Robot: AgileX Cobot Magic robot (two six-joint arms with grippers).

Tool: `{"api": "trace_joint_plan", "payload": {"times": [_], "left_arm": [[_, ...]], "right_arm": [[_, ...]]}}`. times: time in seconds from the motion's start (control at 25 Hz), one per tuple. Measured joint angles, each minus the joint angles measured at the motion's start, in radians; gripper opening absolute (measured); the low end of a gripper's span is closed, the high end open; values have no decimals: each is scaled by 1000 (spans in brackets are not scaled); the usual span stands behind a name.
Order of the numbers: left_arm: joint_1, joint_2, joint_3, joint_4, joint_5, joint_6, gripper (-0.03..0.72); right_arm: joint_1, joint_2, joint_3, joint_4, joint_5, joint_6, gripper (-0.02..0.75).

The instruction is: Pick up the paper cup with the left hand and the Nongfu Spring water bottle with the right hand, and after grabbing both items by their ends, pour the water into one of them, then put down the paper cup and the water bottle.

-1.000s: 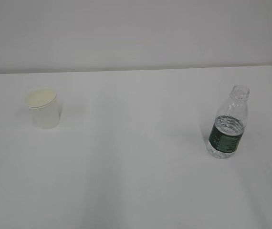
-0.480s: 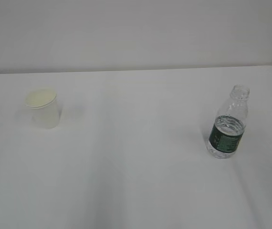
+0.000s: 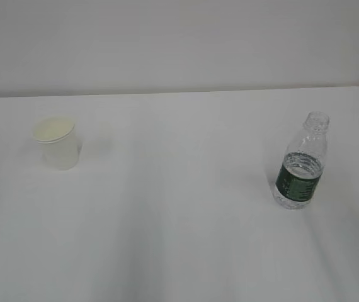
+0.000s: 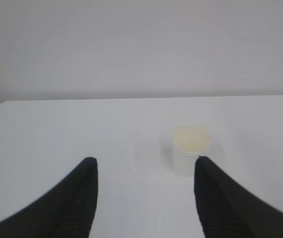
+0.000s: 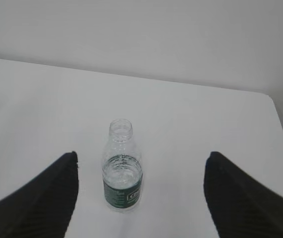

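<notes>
The paper cup (image 3: 58, 143) stands upright on the left of the white table, small and white with a cream inside. In the left wrist view the paper cup (image 4: 191, 148) lies ahead and to the right of my left gripper (image 4: 144, 166), whose black fingers stand open and empty, well short of it. The Nongfu Spring water bottle (image 3: 303, 163) stands upright on the right, clear, uncapped, with a dark green label and water up to its shoulder. In the right wrist view the bottle (image 5: 122, 167) sits ahead of my open right gripper (image 5: 140, 161), left of centre. Neither arm shows in the exterior view.
The white table (image 3: 179, 207) runs back to a pale wall. Its right edge and rounded far corner (image 5: 273, 99) lie close beside the bottle. A wide bare stretch of tabletop separates cup and bottle.
</notes>
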Motion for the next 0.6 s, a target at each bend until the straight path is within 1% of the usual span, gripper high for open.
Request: {"api": "trace_joint_plan", "payload": {"times": [0.4, 0.6], "left_arm": [[0, 90, 0, 0, -148, 0, 441], [0, 131, 0, 48, -187, 0, 441]], "right_arm": [[0, 114, 0, 1, -136, -2, 587], [0, 195, 0, 1, -196, -2, 588]]}}
